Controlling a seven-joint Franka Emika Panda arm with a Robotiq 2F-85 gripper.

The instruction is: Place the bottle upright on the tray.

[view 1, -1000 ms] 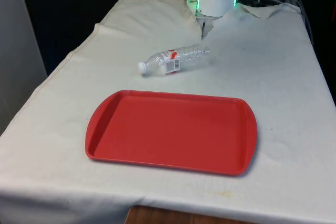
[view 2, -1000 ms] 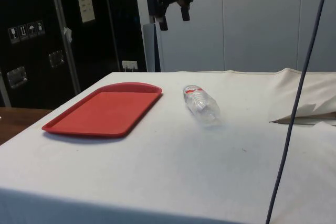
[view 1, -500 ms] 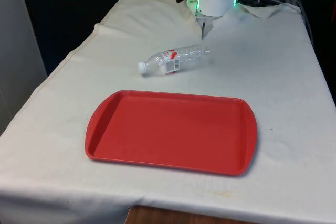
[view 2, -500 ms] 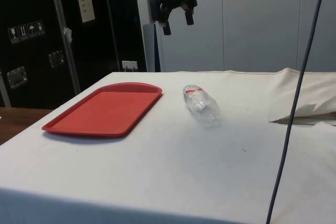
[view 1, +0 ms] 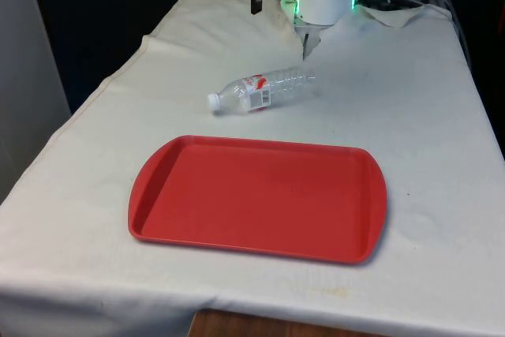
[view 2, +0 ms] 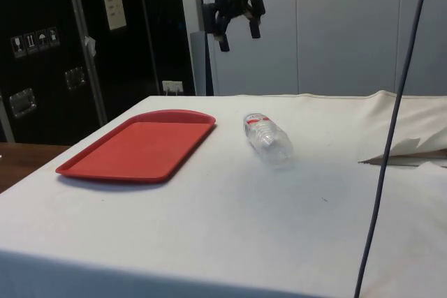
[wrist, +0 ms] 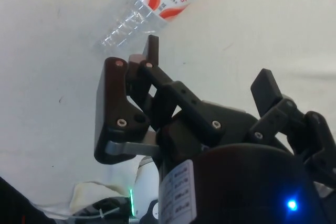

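Bottle: clear plastic with a red-and-white label, lying on its side on the white cloth, cap end toward the front view's left; it shows in the side view and wrist view too.
Tray: red, flat on the cloth, nearer the front camera than the bottle and apart from it; nothing on it.
Gripper: high in the air above the table, fingers spread apart and holding nothing, well clear of the bottle.
Cable: dark, hanging across the side view.
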